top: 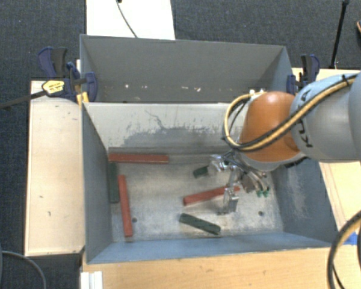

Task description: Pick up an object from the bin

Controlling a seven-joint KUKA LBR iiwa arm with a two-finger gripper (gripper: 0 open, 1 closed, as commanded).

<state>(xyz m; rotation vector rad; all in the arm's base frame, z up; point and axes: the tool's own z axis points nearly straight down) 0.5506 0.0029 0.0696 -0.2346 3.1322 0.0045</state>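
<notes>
My gripper (230, 201) is low in the right half of the bin, below the orange wrist cover. It stands over the right end of a short red stick (201, 197) that lies slanted on the floor, running left from it. A dark green stick (200, 223) lies just in front of the gripper, near the front wall. A small green block (200, 171) sits a little behind and to the left of it. A tiny green piece (263, 191) shows to the gripper's right.
A long red stick (138, 158) lies along the back of the floor. Another red stick (126, 206) runs front to back at the left, beside a dark green stick (113, 182) against the left wall. The arm covers the bin's right rear corner.
</notes>
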